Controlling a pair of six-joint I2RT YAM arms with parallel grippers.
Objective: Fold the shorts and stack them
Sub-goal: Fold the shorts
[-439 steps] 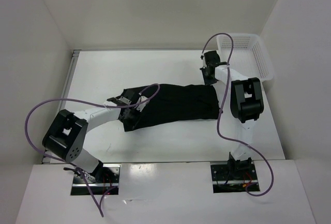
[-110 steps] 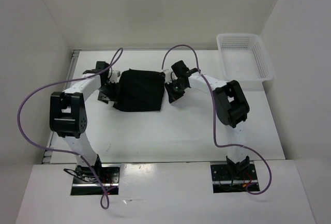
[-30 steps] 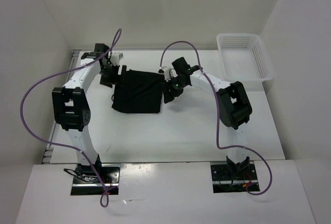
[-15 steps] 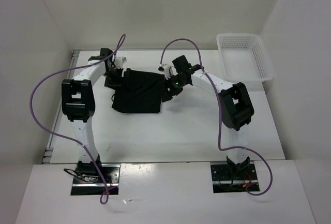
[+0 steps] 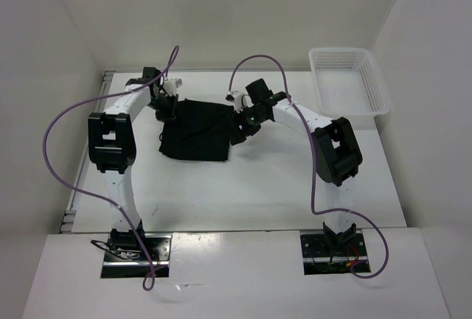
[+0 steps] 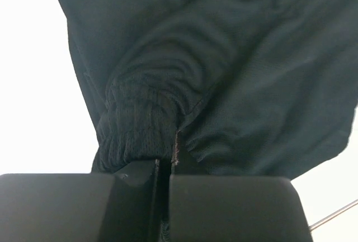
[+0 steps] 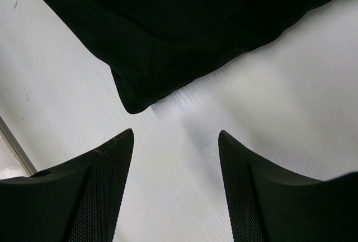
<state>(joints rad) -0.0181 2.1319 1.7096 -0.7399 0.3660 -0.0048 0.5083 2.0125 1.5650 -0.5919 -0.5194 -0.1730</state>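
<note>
Two states: left claw (image 6: 164,166) pinches shorts (image 6: 235,74), right claw (image 7: 176,161) splayed.

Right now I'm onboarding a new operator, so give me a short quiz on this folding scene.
1. True or false: the right gripper is shut on the shorts.
2. What does the left gripper clamp? A) the shorts' ribbed band B) a towel C) a sock
3. Fill in: the white mesh basket stands at the far ___ corner of the table.
Key: 1 false, it is open; 2 A; 3 right.
</note>
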